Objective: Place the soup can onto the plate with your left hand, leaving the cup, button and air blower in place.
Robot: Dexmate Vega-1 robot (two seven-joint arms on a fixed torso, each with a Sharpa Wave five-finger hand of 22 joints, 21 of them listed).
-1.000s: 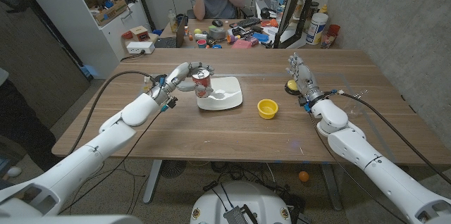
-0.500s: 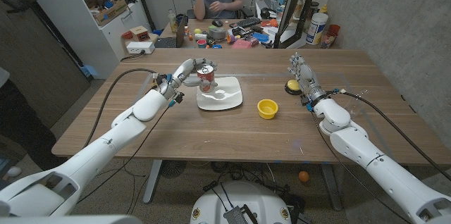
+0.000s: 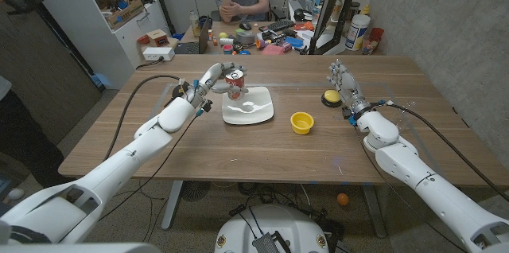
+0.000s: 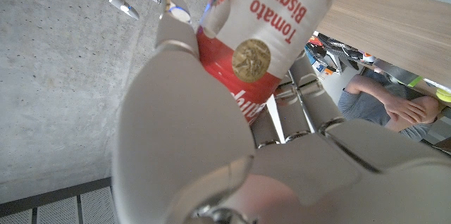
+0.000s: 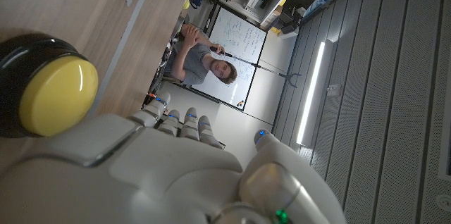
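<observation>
Head view: the left robot hand [image 3: 213, 79] grips the soup can [image 3: 234, 83] by its side wall and holds it upright in the air, at the far-left edge of the white plate [image 3: 256, 110] on the wooden desk [image 3: 238, 145]. The yellow cup [image 3: 301, 122] stands to the right of the plate. The right robot hand [image 3: 343, 87] stands apart at the other end of the desk, fingers spread and holding nothing, just beside the yellow button [image 3: 329, 97].

Left wrist view: fingers [image 4: 176, 48] wrap the can's "Tomato Bisque" label [image 4: 282, 13]. A rigid, probably weighty metal cylinder with a smooth paper wrap, it seems best clasped mid-body.

Right wrist view: the button [image 5: 49, 90] lies close beside the idle hand [image 5: 169, 164].
</observation>
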